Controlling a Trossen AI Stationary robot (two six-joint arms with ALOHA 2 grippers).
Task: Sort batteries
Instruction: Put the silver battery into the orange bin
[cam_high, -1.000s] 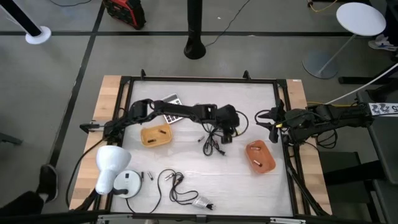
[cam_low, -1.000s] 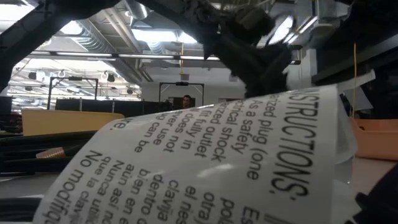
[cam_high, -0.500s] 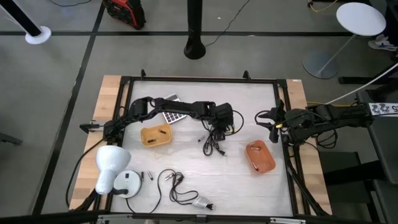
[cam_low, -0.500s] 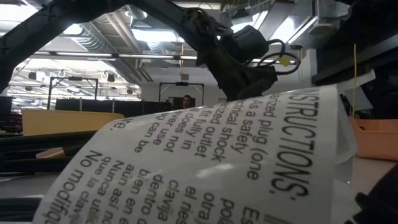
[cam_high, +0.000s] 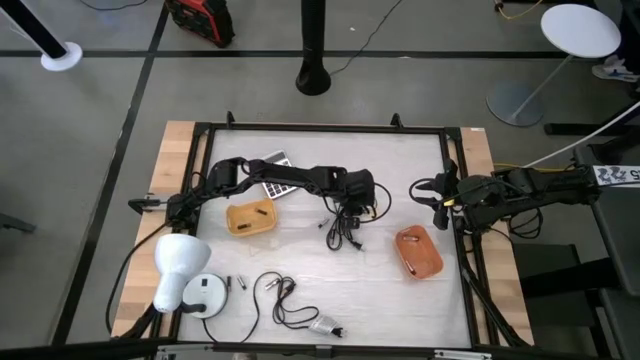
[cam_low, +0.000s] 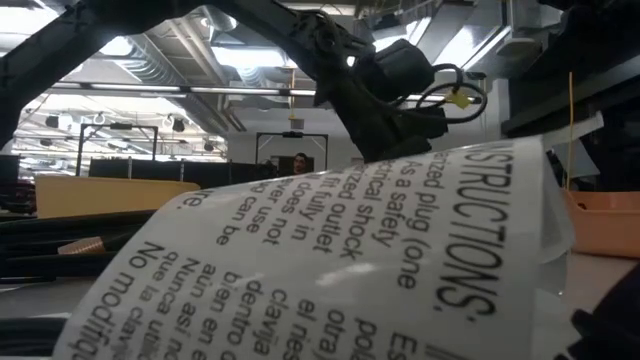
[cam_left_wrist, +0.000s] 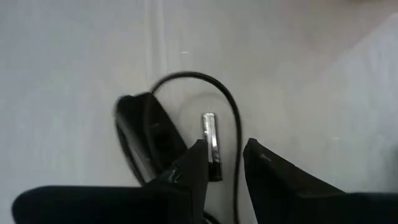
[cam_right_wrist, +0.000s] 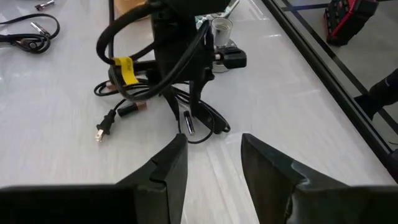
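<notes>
While the left gripper (cam_high: 360, 192) hangs low at table centre, its fingers (cam_left_wrist: 196, 163) part open around a silvery battery (cam_left_wrist: 210, 138) | black cable (cam_high: 345, 228): coiled beside | orange trays (cam_high: 251, 216) (cam_high: 418, 251): either side | right gripper (cam_high: 432, 195): right edge, fingers apart, empty.

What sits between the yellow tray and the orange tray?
In the high view, between the yellow tray and the orange tray lies a tangle of black cable, with the left gripper lowered over its upper end.
</notes>
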